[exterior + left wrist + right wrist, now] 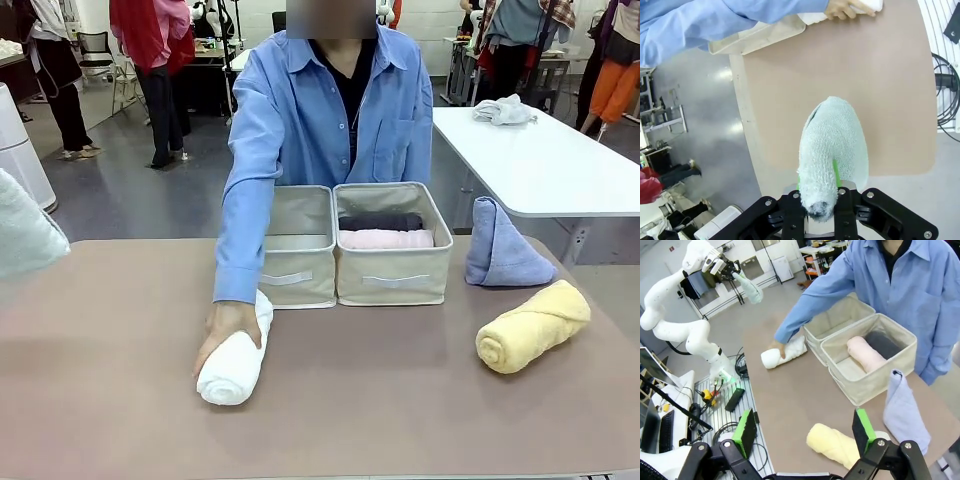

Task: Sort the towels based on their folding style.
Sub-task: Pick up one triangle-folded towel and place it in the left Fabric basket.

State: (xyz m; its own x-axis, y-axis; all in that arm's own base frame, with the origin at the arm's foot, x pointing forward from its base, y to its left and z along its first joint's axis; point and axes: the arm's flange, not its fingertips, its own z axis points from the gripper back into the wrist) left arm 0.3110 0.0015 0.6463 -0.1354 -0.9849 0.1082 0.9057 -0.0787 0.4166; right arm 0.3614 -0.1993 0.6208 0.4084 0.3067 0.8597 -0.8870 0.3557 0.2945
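So I count four rolled towels, the white roll [232, 368], yellow roll [532, 327], pink roll [386, 239] and dark grey roll [380, 221], plus two cones, the blue cone [500, 250] and mint cone [832, 145], two beige boxes [392, 280] and one crumpled rag [503, 110].

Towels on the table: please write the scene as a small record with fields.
left gripper: shut on green cone
right gripper: open, holding nothing
white roll: on table, under person's hand
right box: pink roll and dark grey roll inside
blue cone: upright on table, beside right box
yellow roll: lying on table near blue cone
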